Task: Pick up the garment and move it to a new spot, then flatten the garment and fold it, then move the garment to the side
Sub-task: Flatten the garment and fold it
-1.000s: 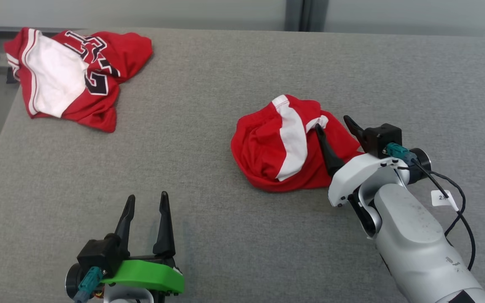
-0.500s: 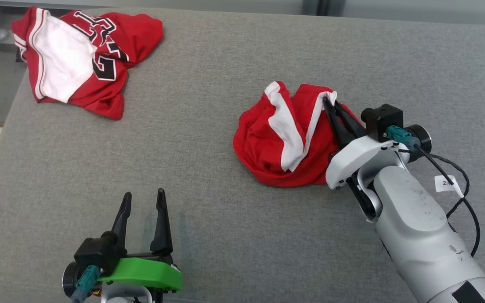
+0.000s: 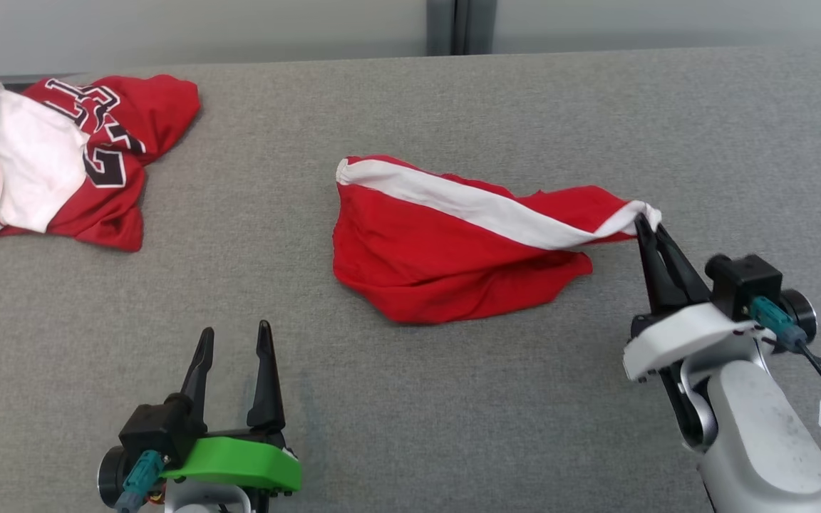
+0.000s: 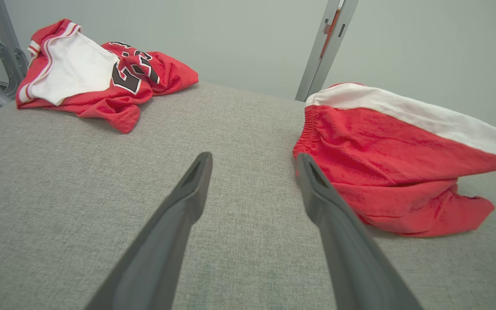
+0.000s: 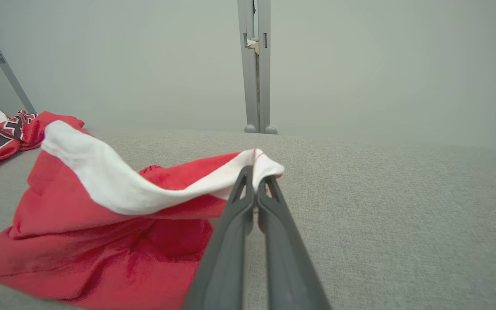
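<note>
Red cloth garment w/ broad white stripe (image 3: pixel 446 249) lies approx. mid tabletop, a bit right of ctr, on the grey woven-fabric tabletop (image 3: pixel 453 406). Right fingers (image 3: pixel 656 256) are pressed together, pinching the white-tipped right corner of the garment. That corner is lifted off the surface, and the stripe runs taut from the fingertips across to the far-left corner. In the right wrist view the right fingers (image 5: pixel 235 224) meet at the tips w/ the white hem clamped between them; the garment (image 5: pixel 101 232) has its upper edge raised while the red bulk sags in folds onto the tabletop. Left fingers (image 3: pixel 266 356) at lower left are spread wide, nothing between them, pointing away from the robot, apart from the garment. In the left wrist view the left fingers (image 4: pixel 187 202) show bare tabletop in the gap, w/ the garment's gathered edge (image 4: pixel 360 163) beyond and to the right. Crumpled red jersey w/ white panel and black numerals (image 3: pixel 61 157) sits at the far-left corner, well apart from the garment. Grey upright post (image 3: pixel 453 25) behind the far edge.
</note>
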Controlling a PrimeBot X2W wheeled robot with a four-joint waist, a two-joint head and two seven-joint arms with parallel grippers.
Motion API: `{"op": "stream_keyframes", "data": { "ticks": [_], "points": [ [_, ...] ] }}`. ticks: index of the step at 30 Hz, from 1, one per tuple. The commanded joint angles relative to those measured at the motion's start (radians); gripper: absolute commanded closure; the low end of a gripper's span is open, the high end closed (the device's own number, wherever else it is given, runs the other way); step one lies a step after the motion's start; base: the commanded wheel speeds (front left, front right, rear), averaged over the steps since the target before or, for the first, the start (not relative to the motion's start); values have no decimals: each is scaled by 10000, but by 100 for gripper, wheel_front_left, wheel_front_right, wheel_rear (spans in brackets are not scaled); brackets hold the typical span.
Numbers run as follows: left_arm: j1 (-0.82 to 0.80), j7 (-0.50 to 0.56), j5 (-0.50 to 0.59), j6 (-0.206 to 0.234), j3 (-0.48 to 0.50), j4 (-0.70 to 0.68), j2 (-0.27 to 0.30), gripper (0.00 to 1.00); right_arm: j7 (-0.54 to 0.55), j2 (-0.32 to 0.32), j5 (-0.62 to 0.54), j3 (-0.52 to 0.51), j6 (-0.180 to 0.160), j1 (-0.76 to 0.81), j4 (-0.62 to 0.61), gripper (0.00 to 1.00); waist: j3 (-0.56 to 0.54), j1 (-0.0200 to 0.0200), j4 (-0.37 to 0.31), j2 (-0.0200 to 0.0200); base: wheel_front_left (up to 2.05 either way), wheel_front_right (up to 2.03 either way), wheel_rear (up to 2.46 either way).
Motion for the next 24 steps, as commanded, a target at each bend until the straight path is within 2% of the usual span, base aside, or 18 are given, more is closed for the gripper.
{"op": "stream_keyframes", "data": {
  "ticks": [1, 5, 10, 21, 23, 24],
  "points": [
    [109, -4, 109, -9, 53, 6, 27, 0, -33, -1, -62, -178, -5, 397, -191, 100, -310, 0, -365, 0, 0, 0, 0],
    [149, -4, 164, -48, 135, 13, 25, 0, 54, -55, -217, -745, -5, 1219, -462, 100, -388, 0, -554, 0, 0, 0, 0],
    [100, -4, 198, -77, 163, 42, 27, 0, 198, 0, -477, -1166, -3, 1753, -240, 100, -375, 0, -622, 0, 0, 0, 0],
    [25, -6, 240, -95, 293, 94, 27, 0, 22, 207, -702, -1528, -5, 1703, 786, 99, -372, 0, -705, 0, 0, 0, 0],
    [31, -4, 211, -96, 308, 108, 27, 0, -21, 248, -835, -1661, -6, 1749, 844, 62, -403, 0, -733, 0, 0, 0, 0],
    [30, -4, 198, -93, 309, 119, 27, 0, -30, 283, -875, -1744, -6, 1791, 877, 26, -421, 0, -746, 0, 0, 0, 0]
  ]
}}
